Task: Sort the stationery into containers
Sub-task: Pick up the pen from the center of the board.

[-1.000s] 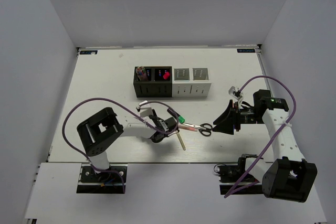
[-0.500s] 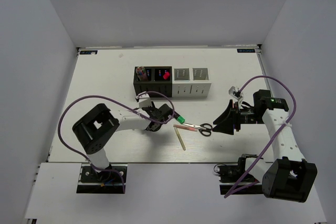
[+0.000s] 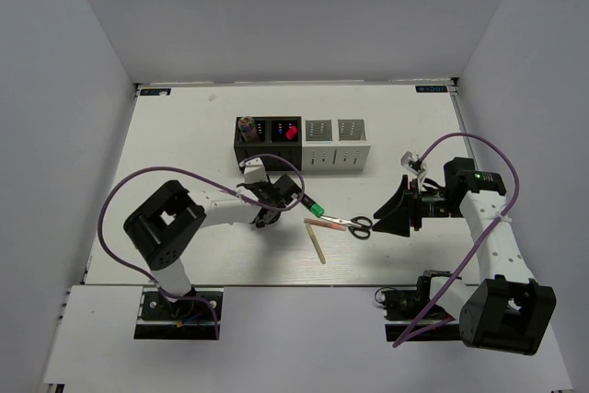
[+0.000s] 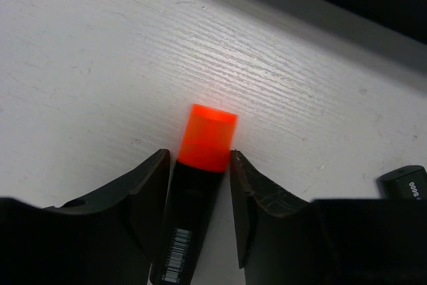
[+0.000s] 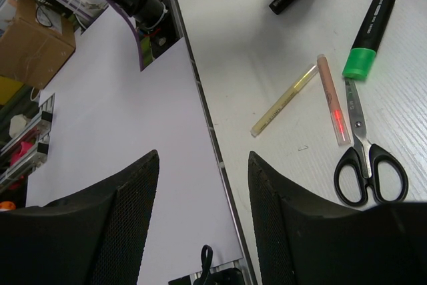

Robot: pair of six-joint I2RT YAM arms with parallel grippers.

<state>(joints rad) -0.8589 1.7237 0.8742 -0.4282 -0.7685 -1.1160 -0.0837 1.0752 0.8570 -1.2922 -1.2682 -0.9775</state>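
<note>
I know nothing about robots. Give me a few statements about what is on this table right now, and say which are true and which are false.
1. The left tool is closing around an orange-capped highlighter. True.
2. The scissors stand in a white container. False: they lie flat on the table, beside the pink stick.
3. The right tool holds the green-capped highlighter. False: it is open and empty, and that highlighter lies on the table.
4. A pink item sits in a black container. True.
</note>
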